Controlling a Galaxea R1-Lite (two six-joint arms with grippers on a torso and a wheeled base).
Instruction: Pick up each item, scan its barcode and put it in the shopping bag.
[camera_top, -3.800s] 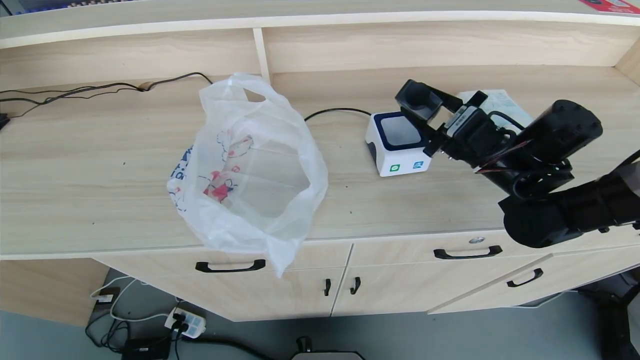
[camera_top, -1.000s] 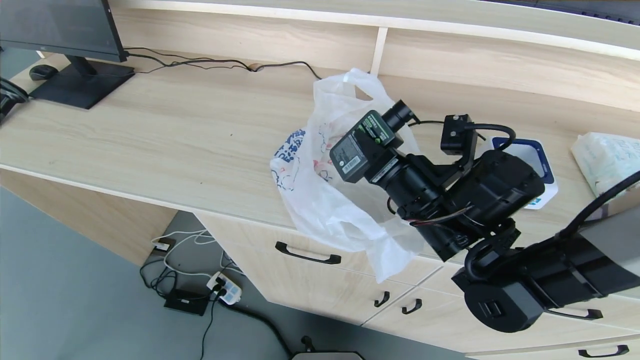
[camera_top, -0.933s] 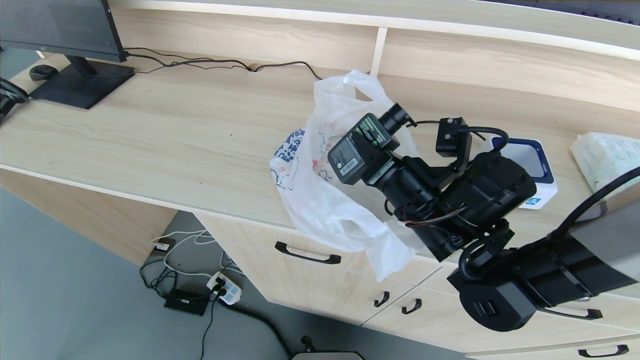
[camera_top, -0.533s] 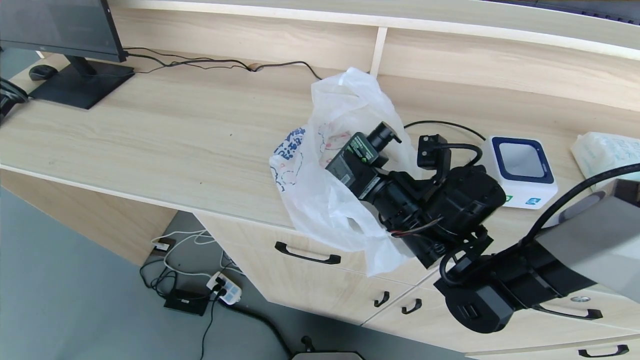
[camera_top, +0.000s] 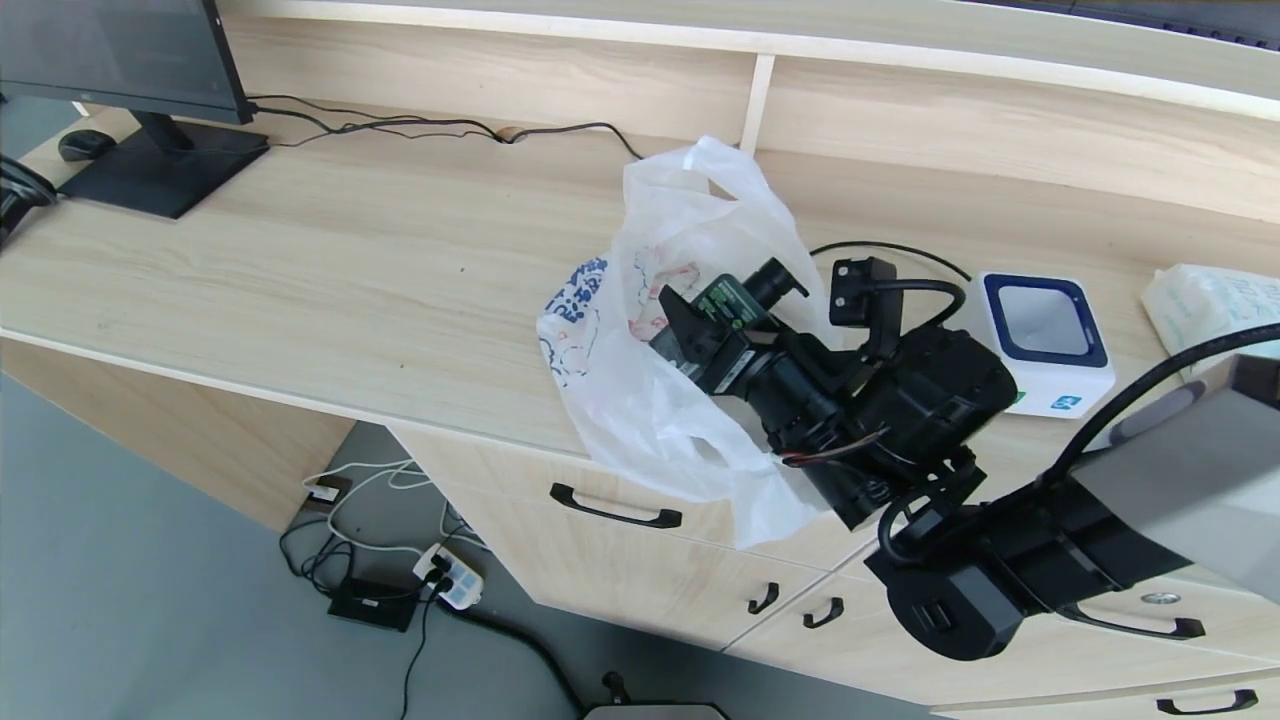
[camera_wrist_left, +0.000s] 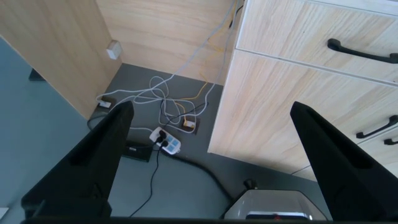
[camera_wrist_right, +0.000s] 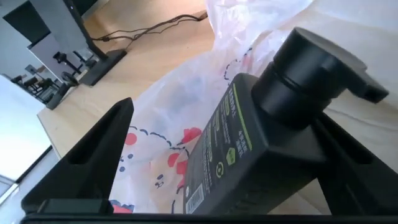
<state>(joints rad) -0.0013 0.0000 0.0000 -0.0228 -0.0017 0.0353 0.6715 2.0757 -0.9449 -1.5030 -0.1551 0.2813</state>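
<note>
the right arm is seen entering from the lower right of the head view, its forearm laid across the front edge of the counter (camera_top: 330, 270) and its wrist angled toward the open mouth of the shopping bag (camera_top: 640, 390). the right gripper (camera_top: 722, 305) is held at that mouth. its jaws are spread: in the right wrist view a strip of bag is seen between one finger (camera_wrist_right: 93, 162) and the black pump bottle (camera_wrist_right: 242, 149), while the bottle's other side lies close against the other finger. whether that finger presses on it cannot be told. the bottle is lying tilted between the fingers, pump head pointing away from the wrist, with the bag's printed plastic behind and beneath it.

the left gripper (camera_wrist_left: 212, 106) is held above counter height out beyond the cabinet front, tilted well away from straight down, its jaws wide apart with nothing between them. a white power strip (camera_wrist_left: 166, 140) and loose cables are seen on the floor below it.

the shopping bag is set at the counter's front edge, with a fold of it draped over the edge above a drawer handle (camera_top: 615, 510). the barcode scanner (camera_top: 1045, 340) is placed just beside the bag, toward the counter's right end, and a white packet (camera_top: 1205, 305) lies beyond it. a monitor (camera_top: 110, 45) and a mouse (camera_top: 85, 145) are found at the counter's far left corner.
</note>
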